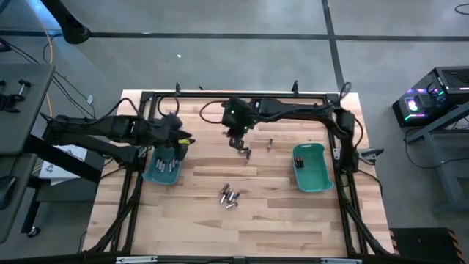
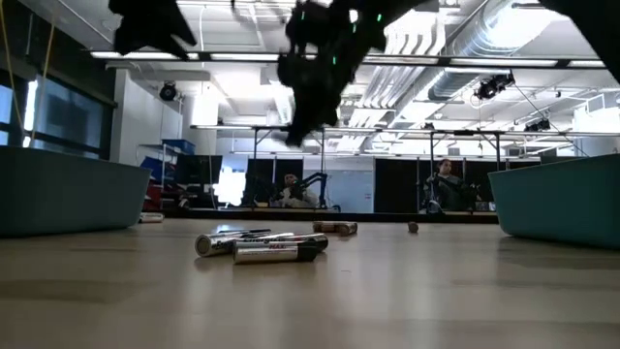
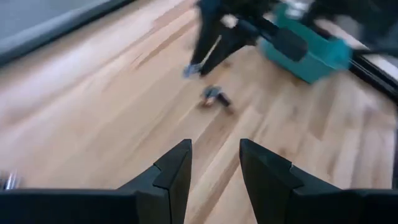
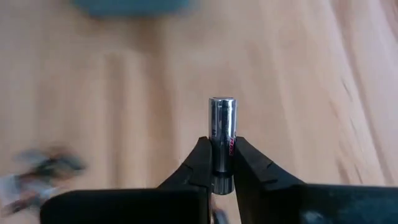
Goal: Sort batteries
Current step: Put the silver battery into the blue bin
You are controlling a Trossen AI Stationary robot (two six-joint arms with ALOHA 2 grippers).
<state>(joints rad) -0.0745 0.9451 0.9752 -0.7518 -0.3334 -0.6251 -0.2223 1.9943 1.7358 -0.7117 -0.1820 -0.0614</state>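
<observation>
Seen from overhead, my right gripper (image 1: 238, 143) sits above the middle of the wooden table (image 1: 278, 220), with a loose battery (image 1: 247, 154) just beside its tip and another small cell (image 1: 270, 143) a little further toward the right teal bin (image 1: 309, 167). A cluster of batteries (image 1: 229, 196) lies nearer the table's front edge. My left gripper (image 1: 178, 141) hangs at the left teal bin (image 1: 162, 169), which already holds several cells; whether its fingers are apart I cannot tell from this height.

Low view: both arms show only as dark shapes at the top. Silvery cells (image 2: 262, 247) lie side by side on the boards, touching; a brown-ended pair (image 2: 334, 228) lies further back, and one small cell (image 2: 414, 228) stands apart. Bin walls rise at either side. Two people sit in the room beyond.

Left wrist view: my left fingers (image 3: 177, 171) stand apart, nothing between them. Across the table, a cell (image 3: 214, 96) lies under my right arm, near the teal bin (image 3: 311, 53).

Right wrist view: my right fingers (image 4: 202, 162) are clamped on a silvery battery (image 4: 222, 121), its upper end sticking out past the tips. Blurred cells (image 4: 43, 168) lie off to one side.
</observation>
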